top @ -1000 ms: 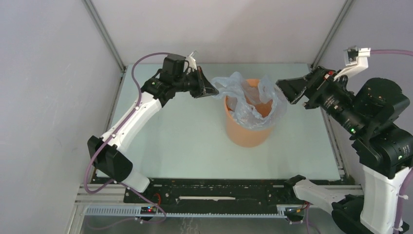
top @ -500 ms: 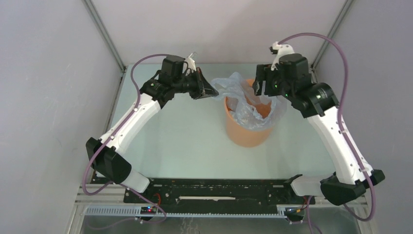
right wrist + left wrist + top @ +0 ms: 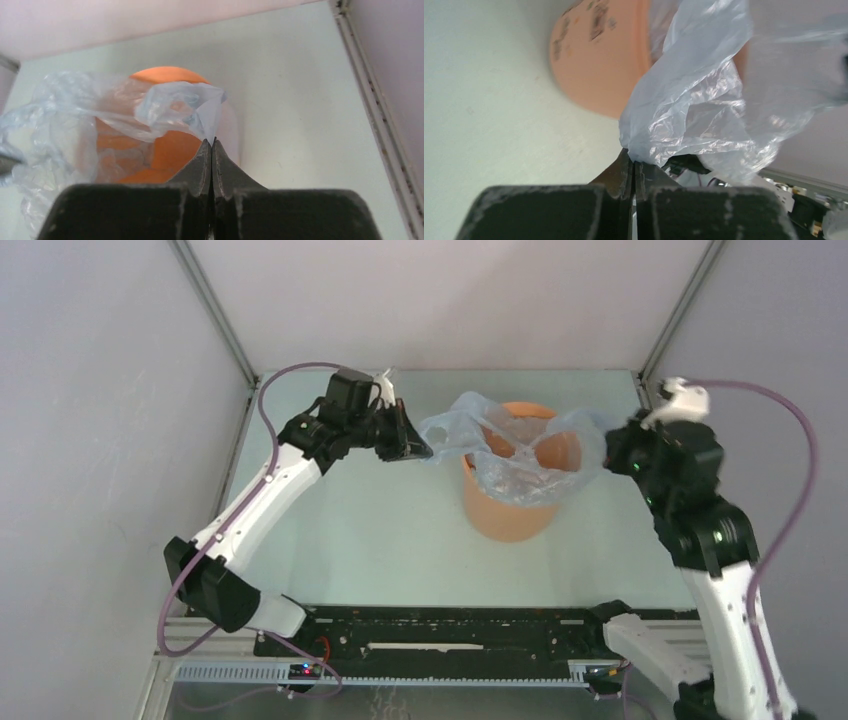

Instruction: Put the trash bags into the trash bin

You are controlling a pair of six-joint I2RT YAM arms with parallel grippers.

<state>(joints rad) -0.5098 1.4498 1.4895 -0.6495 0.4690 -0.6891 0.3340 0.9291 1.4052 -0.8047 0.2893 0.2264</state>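
The top external view looks steeply down from above and behind the arm bases, taking in the whole counter point(image 3: 370, 530) with the trash bin point(image 3: 505, 515) near its middle. The left wrist view, rolled sideways, looks past the left hand point(image 3: 633, 161) from close beside the bin. The right wrist view looks past the right hand point(image 3: 213, 145) towards the bin's rim. All three share the bin and the trash bag point(image 3: 500, 440).
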